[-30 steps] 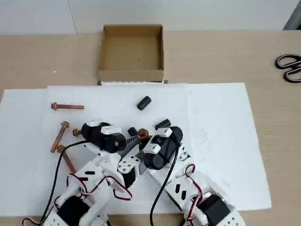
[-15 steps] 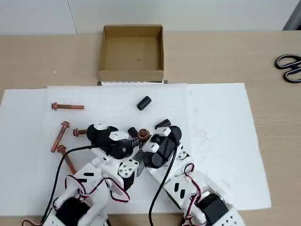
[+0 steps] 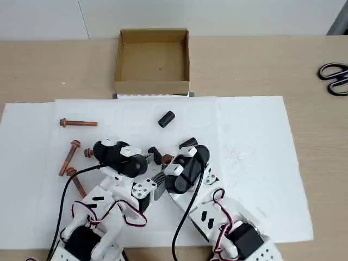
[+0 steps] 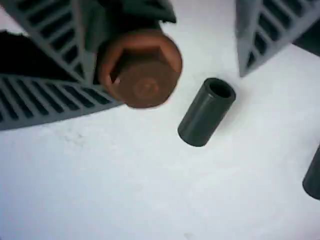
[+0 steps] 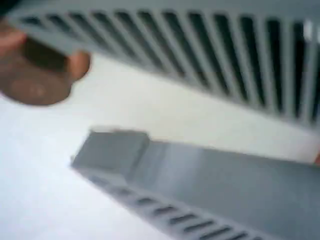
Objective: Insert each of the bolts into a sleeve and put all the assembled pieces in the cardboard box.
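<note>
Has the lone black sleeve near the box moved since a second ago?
No. The short black cylindrical sleeve stays put, same gap from the brown cardboard box.

Soft, even light falls from overhead. The white paper (image 3: 255, 163) looks evenly bright, and the arms (image 3: 117, 185) cast only faint, short shadows. The sleeve (image 4: 206, 112) shows a dull sheen.

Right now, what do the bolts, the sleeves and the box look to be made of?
Bolts: coppery-brown metal by the look, hex head with a dull sheen; plating or solid, cannot tell. Sleeves: smooth matte black tubes, probably plastic or rubber; the look leaves it open. Cardboard box: plain brown cardboard, matte, with folded walls.
</note>
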You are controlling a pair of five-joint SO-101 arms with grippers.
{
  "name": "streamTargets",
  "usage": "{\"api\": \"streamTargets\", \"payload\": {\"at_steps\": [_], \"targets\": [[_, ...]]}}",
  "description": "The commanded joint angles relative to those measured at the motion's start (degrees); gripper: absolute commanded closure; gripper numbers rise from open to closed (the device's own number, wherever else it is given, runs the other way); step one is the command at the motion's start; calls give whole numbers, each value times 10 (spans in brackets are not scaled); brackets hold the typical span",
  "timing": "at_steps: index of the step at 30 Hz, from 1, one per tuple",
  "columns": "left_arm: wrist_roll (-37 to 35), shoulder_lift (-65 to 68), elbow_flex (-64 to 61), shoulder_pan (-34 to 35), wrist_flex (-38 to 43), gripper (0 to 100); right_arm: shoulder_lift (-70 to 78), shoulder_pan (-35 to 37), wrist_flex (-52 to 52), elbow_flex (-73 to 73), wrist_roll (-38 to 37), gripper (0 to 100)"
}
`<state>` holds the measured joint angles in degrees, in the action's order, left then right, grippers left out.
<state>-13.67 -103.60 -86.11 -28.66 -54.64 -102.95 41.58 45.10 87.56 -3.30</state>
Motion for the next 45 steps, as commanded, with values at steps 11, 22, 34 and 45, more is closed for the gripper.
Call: {"api": "streamTargets", "payload": {"at_steps": [11, 22, 34, 45], "targets": [[-20, -3, 72, 101, -14, 840, -9, -87, -19, 4, -2, 995], [-18, -4, 48, 258, -13, 994, -7, -147, -15, 4, -2, 995], [-17, -4, -97, 349, 18, 994, -3, -206, -14, -3, 26, 996], [17, -4, -99, 337, 35, 994, 190, -206, 41, -198, 35, 996]]}}
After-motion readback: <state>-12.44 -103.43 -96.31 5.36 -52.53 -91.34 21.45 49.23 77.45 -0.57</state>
